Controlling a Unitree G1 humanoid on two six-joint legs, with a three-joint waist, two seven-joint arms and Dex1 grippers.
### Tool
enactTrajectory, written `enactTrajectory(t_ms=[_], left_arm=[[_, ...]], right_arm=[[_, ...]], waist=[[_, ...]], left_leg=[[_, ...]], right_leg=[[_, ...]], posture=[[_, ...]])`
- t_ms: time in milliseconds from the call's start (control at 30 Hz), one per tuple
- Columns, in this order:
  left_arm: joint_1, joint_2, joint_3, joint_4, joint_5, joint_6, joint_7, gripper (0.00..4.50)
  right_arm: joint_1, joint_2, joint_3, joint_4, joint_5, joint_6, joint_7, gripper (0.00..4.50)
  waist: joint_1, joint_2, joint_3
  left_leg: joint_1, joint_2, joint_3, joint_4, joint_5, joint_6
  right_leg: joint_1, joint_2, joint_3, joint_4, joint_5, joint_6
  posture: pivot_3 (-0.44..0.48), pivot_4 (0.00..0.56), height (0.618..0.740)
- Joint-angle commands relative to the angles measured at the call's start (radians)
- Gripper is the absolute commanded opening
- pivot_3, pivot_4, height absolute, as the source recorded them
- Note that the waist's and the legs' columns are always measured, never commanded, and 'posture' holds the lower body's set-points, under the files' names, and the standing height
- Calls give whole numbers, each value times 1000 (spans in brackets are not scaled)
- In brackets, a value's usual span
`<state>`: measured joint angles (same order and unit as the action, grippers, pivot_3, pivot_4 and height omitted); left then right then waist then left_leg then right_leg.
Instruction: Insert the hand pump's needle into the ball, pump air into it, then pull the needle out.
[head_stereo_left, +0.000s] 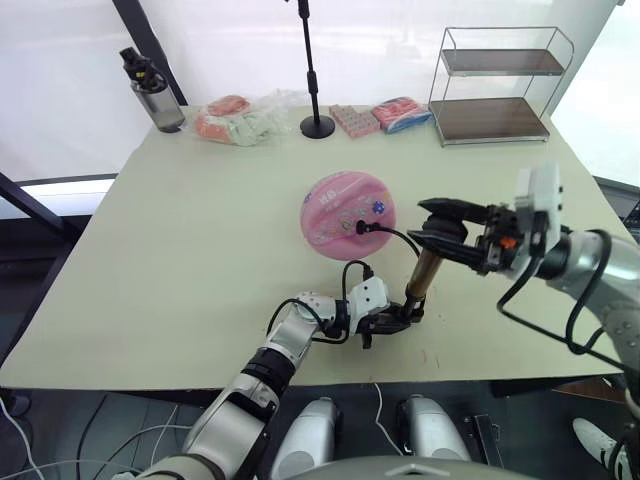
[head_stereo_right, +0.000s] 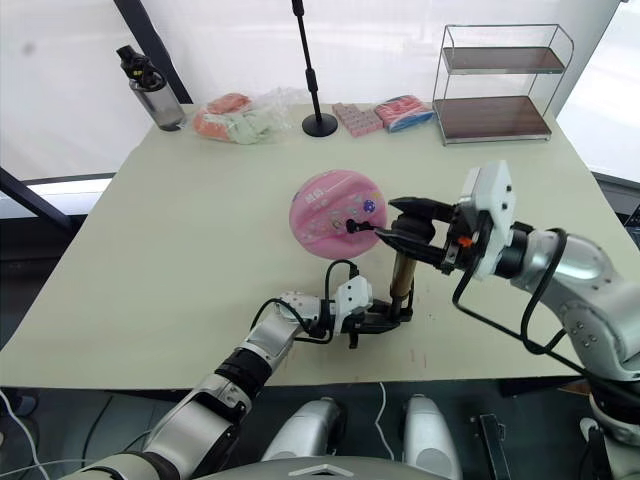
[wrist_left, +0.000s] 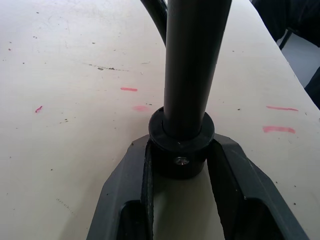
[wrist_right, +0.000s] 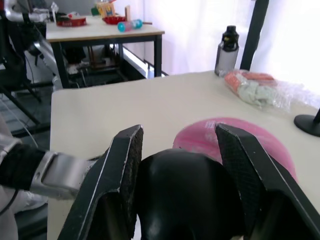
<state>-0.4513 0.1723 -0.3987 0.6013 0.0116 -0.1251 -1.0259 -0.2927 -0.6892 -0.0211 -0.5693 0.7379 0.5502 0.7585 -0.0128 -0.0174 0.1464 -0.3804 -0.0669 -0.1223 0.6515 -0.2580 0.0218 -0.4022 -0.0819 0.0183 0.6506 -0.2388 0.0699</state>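
Cream and lightly scuffed, the surface (head_stereo_left: 180, 260) carries the whole job, with a two-tier wire shelf (head_stereo_left: 497, 85), a black stand (head_stereo_left: 316, 95), packets (head_stereo_left: 240, 120) and a bottle (head_stereo_left: 152, 92) along its far edge, white curtains behind. Near the middle lies the ball (head_stereo_left: 345, 213), pink and half flat; we judge it soft, light and liable to slide under a push. Just nearer us the hand pump (head_stereo_left: 424, 275) stands upright, its thin hose (head_stereo_left: 392, 236) looping to the needle (head_stereo_right: 355, 226), which sits at the ball's near side and appears already in. Our right gripper (head_stereo_left: 445, 228) has its fingers (wrist_right: 120, 165) closed around the pump's black handle (wrist_right: 187, 192); our left gripper (head_stereo_left: 397, 321) clamps the black base cap (wrist_left: 181, 145) down low. We reckon the metal barrel stiff and smooth, so handle and base are the sound holds, while the needle looks slender enough to bend if the ball shifts.
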Motion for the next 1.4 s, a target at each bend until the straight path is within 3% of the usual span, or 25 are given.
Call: enactTrajectory(t_ms=[33,333,600,1000,1400], left_arm=[[29,19,-10,45,31,25,8,1067],[31,21,-5,41,33,21,21,1067],[25,0,-12,65,37,7,28,1067],[0,-38,-20,112,53,-31,45,1067],[0,-49,-17,130,60,-47,78,1067]], right_arm=[[68,29,99,37,-118,-64,16,1857],[168,112,215,159,-298,-217,26,1857],[174,105,168,167,-293,-257,55,1857],[-85,-46,-111,55,35,18,42,1857],[-255,-136,-208,58,181,130,41,1857]], waist=[[0,0,0],[-1,0,-1],[0,1,-1],[24,5,2],[26,5,2]], left_leg=[[0,0,0,0,0,0],[3,1,-1,0,0,0],[4,1,-2,-1,0,0],[-1,0,-4,0,-1,1],[-1,0,-4,0,-1,1]], right_leg=[[1,0,0,0,0,0],[4,1,-1,-3,0,0],[7,2,-1,-5,0,0],[5,0,-3,-9,1,0],[5,-1,-4,-9,1,0]], posture=[[0,150,740],[0,150,740],[0,150,740],[0,150,740],[0,150,740]])
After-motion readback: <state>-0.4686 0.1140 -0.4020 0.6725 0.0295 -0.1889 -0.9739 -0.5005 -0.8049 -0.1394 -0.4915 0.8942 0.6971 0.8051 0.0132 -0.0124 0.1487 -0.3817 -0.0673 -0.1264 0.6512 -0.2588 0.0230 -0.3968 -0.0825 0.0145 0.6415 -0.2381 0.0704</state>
